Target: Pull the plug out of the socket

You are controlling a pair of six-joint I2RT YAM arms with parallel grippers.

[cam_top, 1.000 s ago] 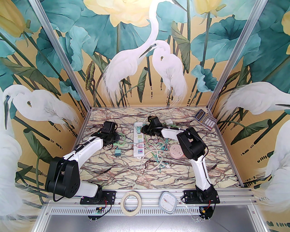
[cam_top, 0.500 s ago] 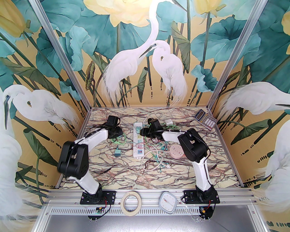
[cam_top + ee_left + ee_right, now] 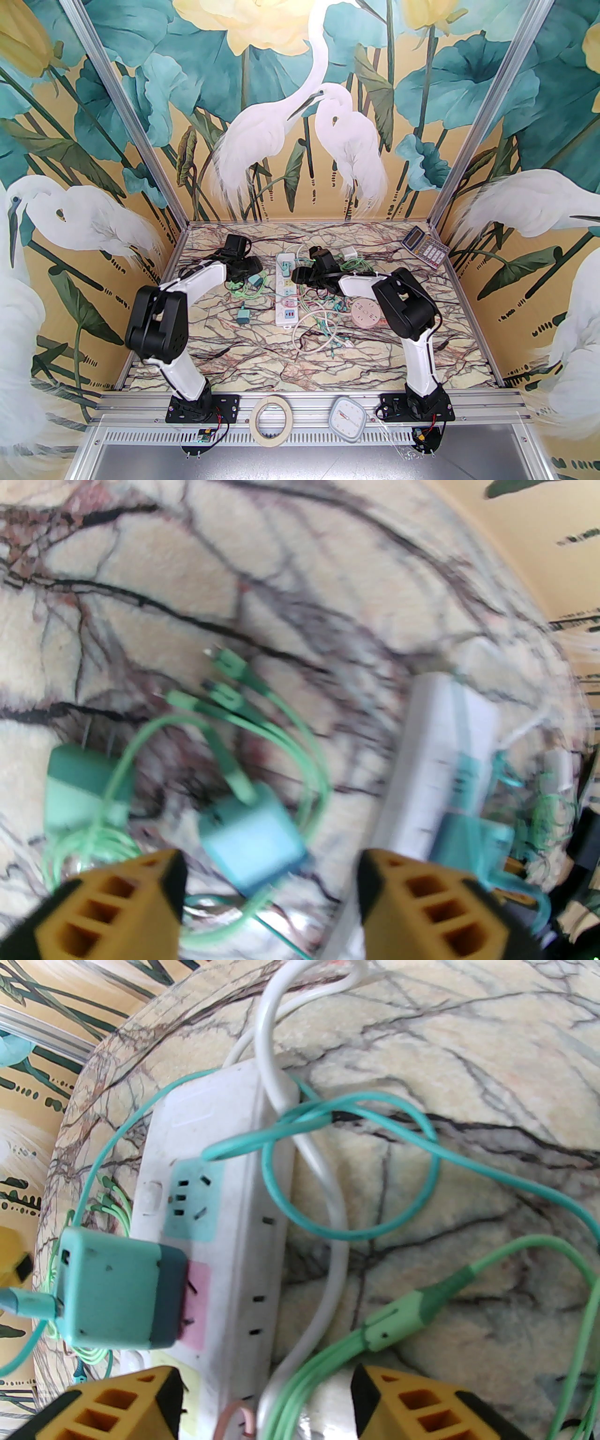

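Two chargers lay loose on the counter (image 3: 140,573). A blue charger (image 3: 251,838) sat just ahead of the left jaws, between their parted yellow fingers (image 3: 108,902) and touched by neither. A teal charger (image 3: 77,784) lay further off to their left. Both pairs of jaws stood open and held nothing. One plug (image 3: 117,1295) sat on the white power strip (image 3: 262,1250), ahead and left of the right jaws, over the pink socket (image 3: 198,1297) with its prongs hidden. The job looked part done, with that plug not yet pulled free.
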